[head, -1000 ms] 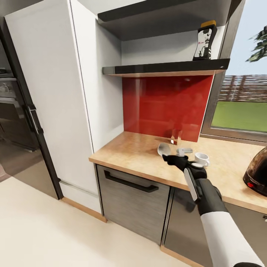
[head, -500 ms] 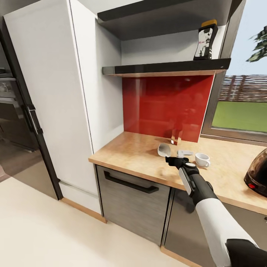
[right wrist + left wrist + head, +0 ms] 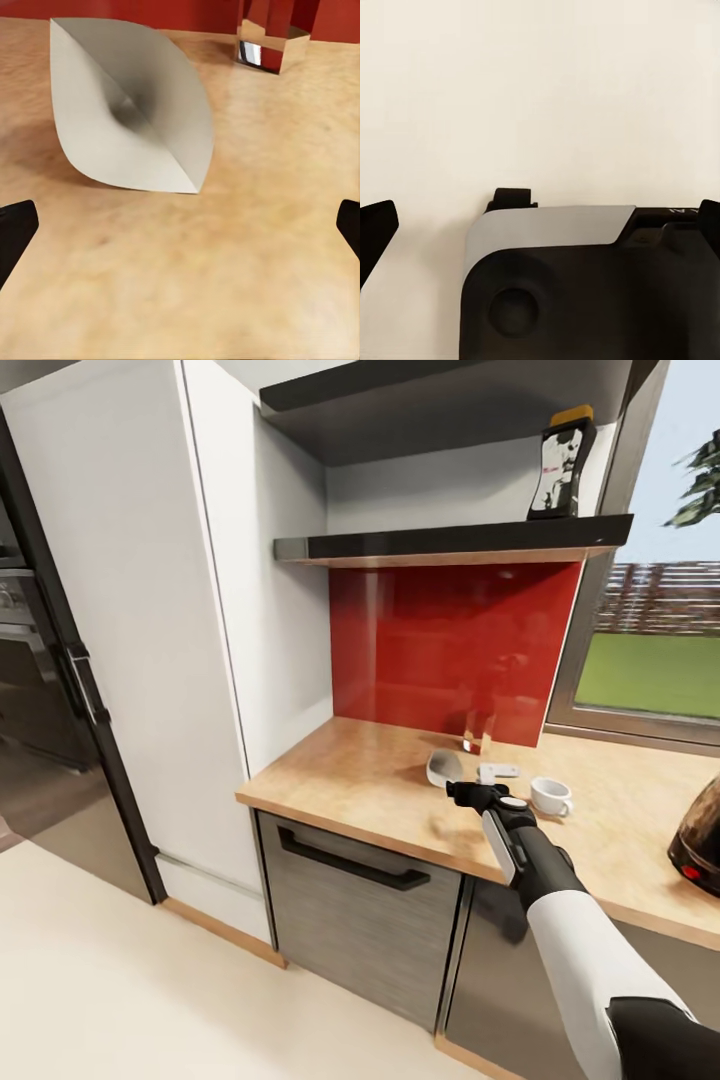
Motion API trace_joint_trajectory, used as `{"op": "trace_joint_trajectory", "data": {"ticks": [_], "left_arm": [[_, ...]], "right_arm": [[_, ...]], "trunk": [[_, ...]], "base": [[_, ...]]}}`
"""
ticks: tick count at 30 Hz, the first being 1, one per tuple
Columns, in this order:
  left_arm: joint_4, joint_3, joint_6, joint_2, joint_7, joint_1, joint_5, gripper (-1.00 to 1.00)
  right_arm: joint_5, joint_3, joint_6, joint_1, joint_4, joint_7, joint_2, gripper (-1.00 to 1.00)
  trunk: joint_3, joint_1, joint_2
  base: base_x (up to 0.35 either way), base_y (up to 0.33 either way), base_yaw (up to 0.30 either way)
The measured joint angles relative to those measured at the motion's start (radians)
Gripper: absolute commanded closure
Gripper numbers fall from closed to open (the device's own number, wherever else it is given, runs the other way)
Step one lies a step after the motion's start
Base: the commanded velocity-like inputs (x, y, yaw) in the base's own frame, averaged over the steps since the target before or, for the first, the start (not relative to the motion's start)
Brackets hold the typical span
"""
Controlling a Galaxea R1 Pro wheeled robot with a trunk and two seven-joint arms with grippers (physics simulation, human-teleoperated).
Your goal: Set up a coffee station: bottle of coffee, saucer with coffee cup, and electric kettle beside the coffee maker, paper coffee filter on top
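Observation:
The paper coffee filter (image 3: 441, 766) lies on its side on the kitchen countertop (image 3: 350, 770), its open mouth large in the right wrist view (image 3: 131, 112). My right gripper (image 3: 466, 792) hovers just in front of it, open and holding nothing (image 3: 180, 232), fingertips (image 3: 15, 229) wide apart. The white coffee cup (image 3: 550, 796) stands on the wood just right of that arm. The bottle of coffee (image 3: 566, 460) stands on the kitchen shelf (image 3: 450, 545) above. The electric kettle (image 3: 700, 840) shows at the right edge. My left gripper (image 3: 540, 225) is open over pale floor.
A red backsplash (image 3: 450, 650) backs the counter, with a shiny metal block (image 3: 475, 742) (image 3: 266, 45) and a small flat grey piece (image 3: 497, 770) before it. A tall white cabinet (image 3: 150, 610) bounds the counter's left end. A window (image 3: 650, 660) is at the right.
My right arm has barely moved and is still just before the filter. The head view has shifted slightly.

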Motion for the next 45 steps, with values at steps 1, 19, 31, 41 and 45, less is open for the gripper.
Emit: {"op": "trace_joint_trajectory", "data": {"ticks": [1, 19, 31, 41, 45], "left_arm": [[0.0, 0.0, 0.0, 0.0, 0.0, 0.0, 0.0, -1.0], [-0.001, 0.0, 0.0, 0.0, 0.0, 0.0, 0.0, -1.0], [0.0, 0.0, 0.0, 0.0, 0.0, 0.0, 0.0, -1.0], [0.0, 0.0, 0.0, 0.0, 0.0, 0.0, 0.0, -1.0], [0.0, 0.0, 0.0, 0.0, 0.0, 0.0, 0.0, -1.0]], "right_arm": [[0.0, 0.0, 0.0, 0.0, 0.0, 0.0, -0.001, -1.0], [0.004, -0.001, -0.002, 0.0, 0.0, -0.001, -0.009, -1.0], [0.005, -0.001, -0.002, 0.0, 0.001, -0.001, -0.009, -1.0], [0.006, -0.001, -0.002, 0.0, 0.002, -0.001, -0.009, -1.0], [0.006, -0.001, -0.002, 0.0, 0.002, -0.001, -0.01, -1.0]], "trunk": [[0.0, 0.0, 0.0], [0.0, 0.0, 0.0], [0.0, 0.0, 0.0], [0.0, 0.0, 0.0], [0.0, 0.0, 0.0]], "base": [[0.112, 0.0, 0.0], [0.097, -0.044, 0.0], [0.068, 0.008, 0.0], [0.062, -0.02, 0.0], [0.032, -0.014, 0.0]]}}
